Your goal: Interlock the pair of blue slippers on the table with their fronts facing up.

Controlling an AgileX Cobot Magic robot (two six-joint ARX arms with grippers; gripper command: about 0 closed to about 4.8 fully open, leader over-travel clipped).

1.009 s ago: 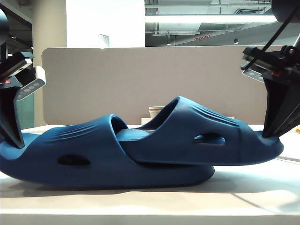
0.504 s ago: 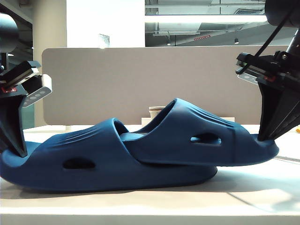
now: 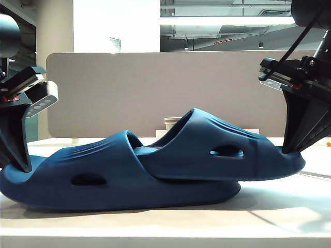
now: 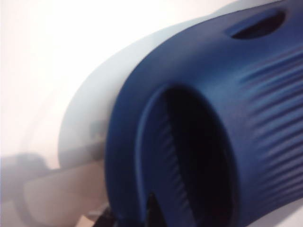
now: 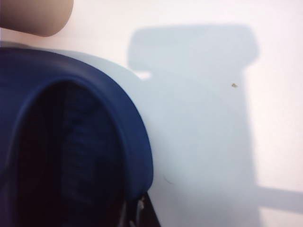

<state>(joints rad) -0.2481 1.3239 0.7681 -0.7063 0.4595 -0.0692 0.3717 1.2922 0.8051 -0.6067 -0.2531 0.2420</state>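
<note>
Two dark blue slippers lie heel to heel on the white table point(image 3: 279, 206). The left slipper point(image 3: 119, 181) rests flat, strap up. The right slipper point(image 3: 222, 152) has its heel end pushed under the left one's strap and lies on that sole, its toe end held clear of the table. My left gripper point(image 3: 20, 164) is shut on the left slipper's toe rim; up close this slipper point(image 4: 203, 123) fills the left wrist view, with my gripper point(image 4: 130, 218) at its edge. My right gripper point(image 3: 290, 150) is shut on the right slipper's toe rim point(image 5: 137, 156), with dark fingers point(image 5: 150, 215) just visible.
A grey-brown divider panel point(image 3: 155, 88) stands across the back of the table. A tan paper cup point(image 3: 172, 123) sits behind the slippers, in front of the panel. The table's front edge point(image 3: 165, 230) runs close under the slippers.
Both grippers have moved a little inward. The left slipper slid right and the right slipper slid left and slightly down, so the two overlap more.
</note>
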